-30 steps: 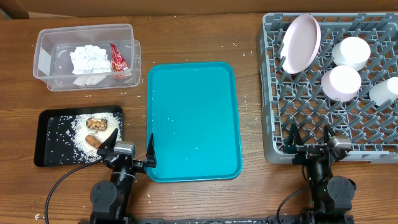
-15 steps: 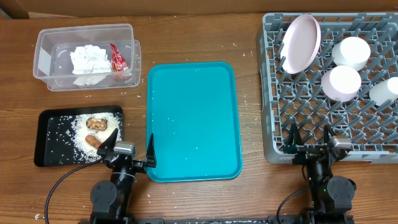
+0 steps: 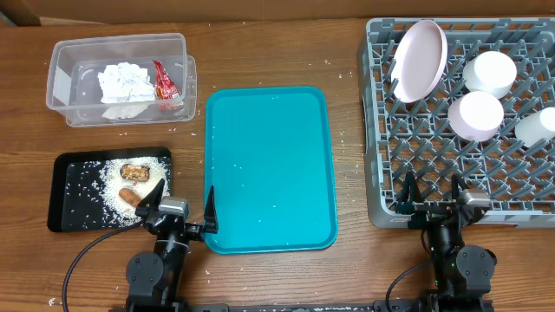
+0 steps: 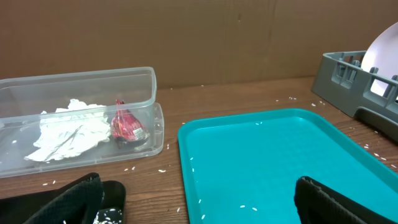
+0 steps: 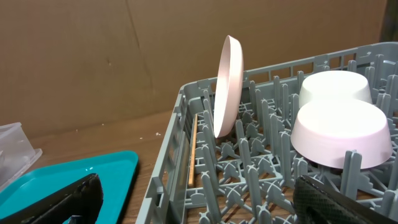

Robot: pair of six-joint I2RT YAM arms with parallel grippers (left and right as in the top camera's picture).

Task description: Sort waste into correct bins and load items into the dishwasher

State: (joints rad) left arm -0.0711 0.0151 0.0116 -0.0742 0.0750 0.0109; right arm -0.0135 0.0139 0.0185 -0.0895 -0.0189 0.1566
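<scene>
The job looks all but finished: the teal tray (image 3: 269, 169) holds nothing except a few stray white grains. To the tray's far left, the clear tub (image 3: 61, 61) contains the crumpled napkins (image 3: 124, 84) and the red wrapper (image 3: 164, 81). To the tray's near left, the black tray (image 3: 69, 186) carries a heap of rice (image 3: 113, 192) with the brown chunk (image 3: 133, 171) and the carrot piece (image 3: 129, 197) on it. Right of the tray, the grey rack (image 3: 434, 173) has the plate (image 3: 421, 59) standing on edge, two bowls (image 3: 476, 114) upside down and a cup (image 3: 538, 126). Probably only loose grains on the worktop (image 3: 277, 52) around the tray remain. The left pincer (image 3: 178, 201), at the tray's near-left corner, and the right pincer (image 3: 432, 186), well right of the tray, both gape wide and hold nothing.
</scene>
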